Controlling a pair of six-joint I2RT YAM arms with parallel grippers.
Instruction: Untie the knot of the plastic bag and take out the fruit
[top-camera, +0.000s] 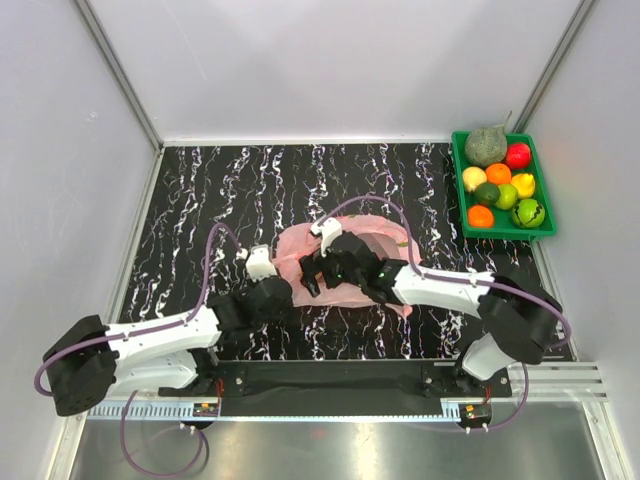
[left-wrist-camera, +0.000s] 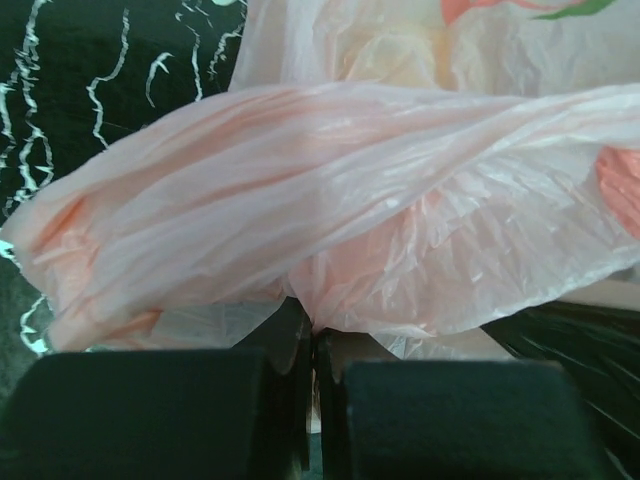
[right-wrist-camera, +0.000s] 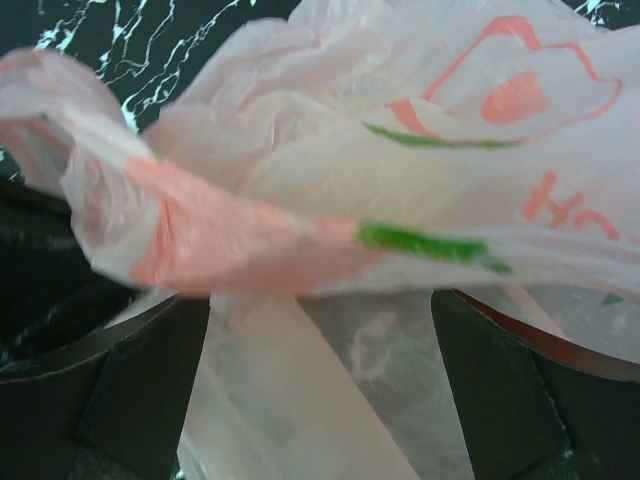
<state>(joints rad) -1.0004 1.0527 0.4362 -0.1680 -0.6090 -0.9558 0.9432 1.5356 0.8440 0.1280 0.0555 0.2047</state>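
Observation:
The pink plastic bag (top-camera: 382, 231) lies crumpled in the middle of the marbled table, under both grippers. My left gripper (top-camera: 289, 291) is at the bag's left edge and is shut on a fold of the plastic bag (left-wrist-camera: 330, 200); its fingertips (left-wrist-camera: 300, 335) pinch the thin film. My right gripper (top-camera: 316, 272) hovers over the bag's middle, open, and loose bag film (right-wrist-camera: 330, 150) lies between its wide-apart fingers (right-wrist-camera: 150, 385) without being gripped. The knot is hidden among the folds. Several fruit (top-camera: 503, 193), yellow, green and orange, sit in the green tray (top-camera: 458, 165) at the back right.
The tray also holds a grey-green netted melon (top-camera: 486, 146) and a shiny red fruit (top-camera: 517, 155). White walls close the table at the back and on both sides. Purple cables loop from both arms over the bag area.

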